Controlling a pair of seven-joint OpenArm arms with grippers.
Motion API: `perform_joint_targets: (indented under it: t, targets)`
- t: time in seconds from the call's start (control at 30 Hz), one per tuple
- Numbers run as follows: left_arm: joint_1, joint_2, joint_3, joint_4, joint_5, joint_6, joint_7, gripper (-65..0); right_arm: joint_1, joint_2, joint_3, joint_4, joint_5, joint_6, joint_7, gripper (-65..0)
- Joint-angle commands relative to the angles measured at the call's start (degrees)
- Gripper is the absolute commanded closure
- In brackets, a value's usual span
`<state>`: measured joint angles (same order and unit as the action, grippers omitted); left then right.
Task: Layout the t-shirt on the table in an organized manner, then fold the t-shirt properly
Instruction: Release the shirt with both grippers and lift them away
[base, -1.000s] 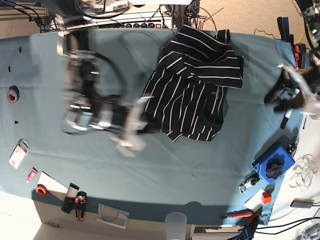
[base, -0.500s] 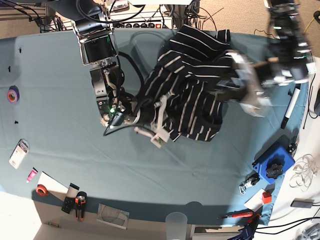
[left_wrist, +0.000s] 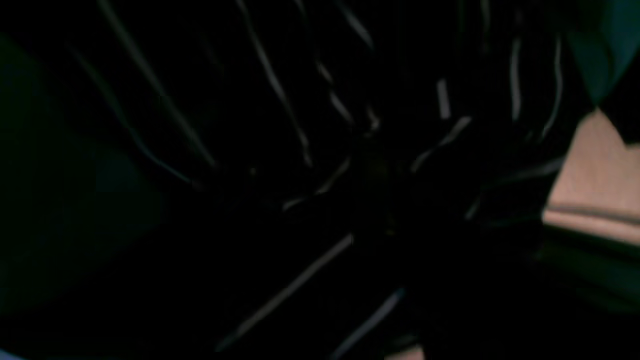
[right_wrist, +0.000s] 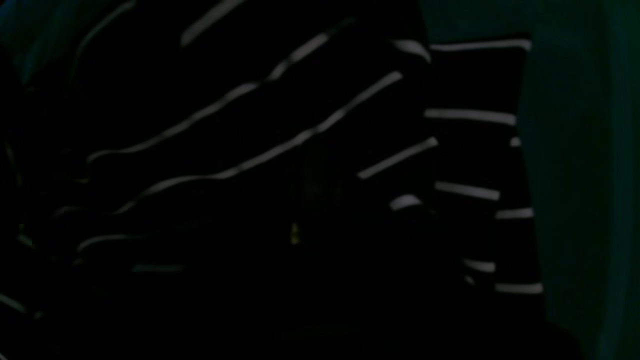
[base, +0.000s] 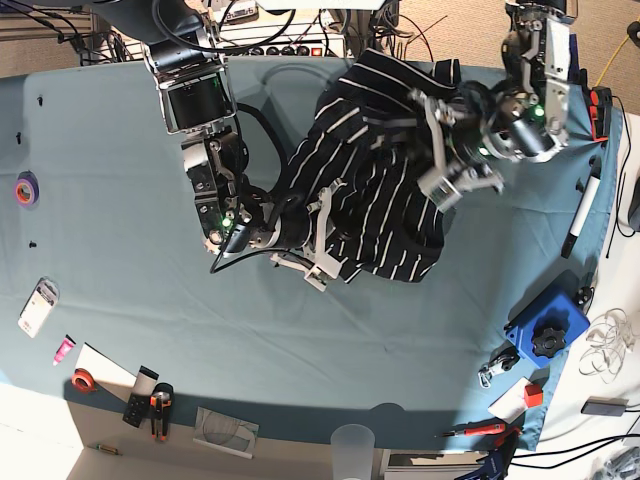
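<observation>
The right gripper (base: 318, 232), at the 9 o'clock side of the t-shirt (base: 385, 175) in the base view, has its jaws pressed together at the shirt's left edge. Dark striped cloth bunches around the white fingers there, so it looks clamped on the hem, though the exact pinch is hidden by folds. Its wrist view is nearly black, showing only striped fabric close up and a strip of teal at 3 o'clock.

The left gripper (base: 447, 150) sits at the shirt's 2 o'clock corner, its pale fingers spread partly apart over the rumpled cloth. Whether they touch the fabric, or any cloth is caught between them, cannot be told. Its wrist view is also very dark: stripes fill it, with a bit of teal and a tan surface at 3 o'clock.

The t-shirt lies crumpled on the table (base: 120, 300), toward 1 o'clock of the teal surface, its top edge near the far rim.

Farther out, a blue box (base: 546, 325) rests at 4 o'clock. A roll of purple tape (base: 26, 188) lies at 9 o'clock, and a clear cup (base: 351, 444) stands at 6 o'clock off the cloth.
</observation>
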<state>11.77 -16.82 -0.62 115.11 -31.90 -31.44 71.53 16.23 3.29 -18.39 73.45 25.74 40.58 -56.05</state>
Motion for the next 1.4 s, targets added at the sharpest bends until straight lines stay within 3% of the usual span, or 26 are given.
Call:
perform_joint_targets:
  t: [0.0, 0.13, 0.37, 0.47, 0.63, 0.7, 0.8, 0.9, 1.03, 1.17, 1.27, 1.37]
  targets:
    - [-0.35, -0.33, 0.11, 0.83, -1.51, -0.17, 2.45, -21.9, 0.92, 0.37, 0.13, 0.31, -2.89, -0.58, -1.29, 0.0]
    - [1.31, -0.33, 0.13, 0.83, -6.12, -4.52, 7.93, -21.9, 0.92, 0.39, 0.13, 0.31, -2.99, -0.58, -1.31, 0.0]
    - [6.32, -0.35, 0.09, 0.90, -15.43, -7.48, 8.47, -21.9, 0.94, 0.42, 0.13, 0.31, -6.60, -1.36, -0.61, 0.0]
    - [7.52, -0.70, 0.09, 1.11, -16.94, -7.43, 8.47, -21.9, 0.94, 0.39, 1.31, 0.31, -7.85, -3.63, -0.26, 0.0]
    - [6.91, -1.44, -0.72, 4.44, -18.82, -7.39, 8.47, -21.9, 0.98, 0.37, 8.04, 0.31, -7.80, -4.02, 0.94, 0.0]
    - [6.27, -1.44, -2.14, 6.75, -18.91, -5.57, 8.47, -21.9, 1.09, 0.37, 11.54, 0.33, -7.61, -3.98, 0.92, 0.0]
    - [5.51, -1.42, -5.55, 10.27, -18.93, -2.03, -1.11, -21.9, 1.09, 0.37, 16.39, 0.37, -3.67, -1.25, 0.57, 0.0]
    - [4.66, -0.96, -10.19, 13.49, -17.99, 0.20, -8.48, -21.8, 1.07, 0.37, 20.02, 1.27, 5.03, -0.58, -1.60, 0.0]
    - [3.23, -0.83, -17.62, 15.19, -12.52, 0.70, -9.88, -15.2, 1.05, 0.39, 21.57, 6.27, 13.33, -0.58, -7.13, 0.0]
    - [3.63, -0.81, -24.52, 15.13, -8.81, 8.96, -10.01, 0.0, 0.83, 0.35, 21.51, 14.32, 15.43, -0.58, -11.87, 0.0]
    - [4.26, -0.81, -28.33, 15.15, -6.03, 11.19, -10.05, 0.0, -0.11, 0.35, 21.51, 20.79, 17.25, -0.58, -14.36, 0.0]
    - [6.03, -0.81, -31.26, 15.15, -5.79, 11.37, -9.84, 0.0, -2.78, 0.37, 21.51, 25.79, 17.33, -0.58, -16.13, 0.0]
